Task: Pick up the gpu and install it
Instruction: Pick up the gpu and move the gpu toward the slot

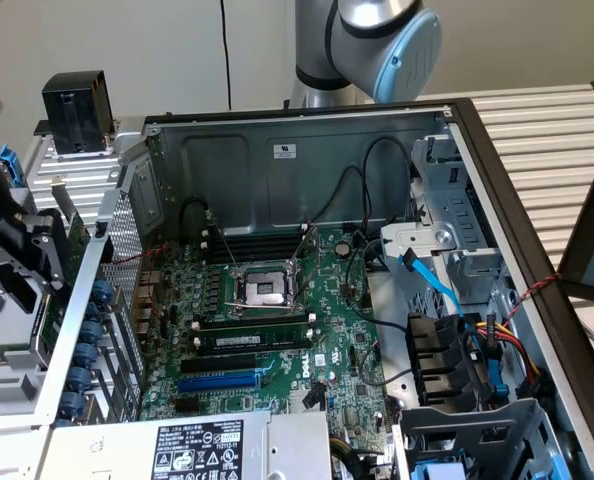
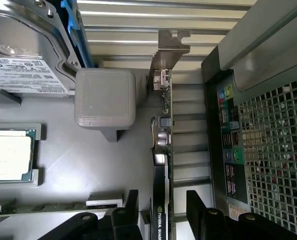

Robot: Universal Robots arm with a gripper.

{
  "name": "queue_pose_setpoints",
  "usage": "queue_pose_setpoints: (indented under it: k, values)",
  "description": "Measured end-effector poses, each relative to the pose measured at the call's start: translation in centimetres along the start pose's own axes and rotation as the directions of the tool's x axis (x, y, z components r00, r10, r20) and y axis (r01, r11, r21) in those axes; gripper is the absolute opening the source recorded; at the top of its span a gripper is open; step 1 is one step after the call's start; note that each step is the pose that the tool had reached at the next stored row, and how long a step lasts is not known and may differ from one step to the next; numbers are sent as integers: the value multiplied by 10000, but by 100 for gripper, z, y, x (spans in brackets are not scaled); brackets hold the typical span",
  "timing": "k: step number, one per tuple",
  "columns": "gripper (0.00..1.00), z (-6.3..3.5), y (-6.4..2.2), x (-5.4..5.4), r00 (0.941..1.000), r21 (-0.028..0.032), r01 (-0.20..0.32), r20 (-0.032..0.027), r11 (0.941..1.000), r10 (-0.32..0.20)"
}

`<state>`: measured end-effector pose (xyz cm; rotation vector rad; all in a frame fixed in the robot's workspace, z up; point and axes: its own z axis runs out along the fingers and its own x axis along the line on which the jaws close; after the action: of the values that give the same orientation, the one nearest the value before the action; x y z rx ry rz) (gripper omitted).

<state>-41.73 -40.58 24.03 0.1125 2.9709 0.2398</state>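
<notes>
The gpu point(image 2: 163, 150) stands on its edge in a grey holder outside the computer case. It is a thin green card with a metal end bracket point(image 2: 167, 55) and a black shroud marked NVIDIA. My gripper point(image 2: 163, 212) is open and straddles the card's shroud end. One black finger point(image 2: 131, 207) is on the holder side and the other finger point(image 2: 196, 210) on the case side, each with a small gap to the card. In the exterior view, the gripper point(image 1: 12, 262) hangs at the exterior view's left, just outside the case wall. The motherboard point(image 1: 277, 330) lies inside the open case.
A hard drive point(image 2: 23, 50), a grey block point(image 2: 104, 97) and a CPU point(image 2: 8, 155) sit on the holder beside the card. The case's rear port panel point(image 2: 229, 145) and mesh wall point(image 2: 273, 160) stand close on the other side. Cables point(image 1: 447, 330) and drive bays crowd the case's right.
</notes>
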Motion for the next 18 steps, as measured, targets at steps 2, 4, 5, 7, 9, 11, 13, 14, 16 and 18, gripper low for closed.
queue_pose_setpoints:
  k: [2,4,5,7,9,11,13,14,16,18]
  values:
    - [51,33,4,5,10000,-9,-6,0,10000,6]
    - [51,58,31,10,10000,-7,-11,0,10000,11]
    - [51,73,50,12,10000,-10,-10,3,10000,10]
    - [51,101,97,17,10000,4,-8,3,10000,8]
    - [51,124,145,24,10000,95,7,7,10000,-7]
    - [51,136,164,27,10000,207,25,16,9998,-25]
    - [51,140,163,28,10000,311,42,23,9995,-43]
    - [51,141,163,27,10000,366,52,24,9993,-52]
    - [51,145,162,28,10000,415,60,26,9991,-61]
    - [51,153,161,29,10000,418,60,18,9991,-61]
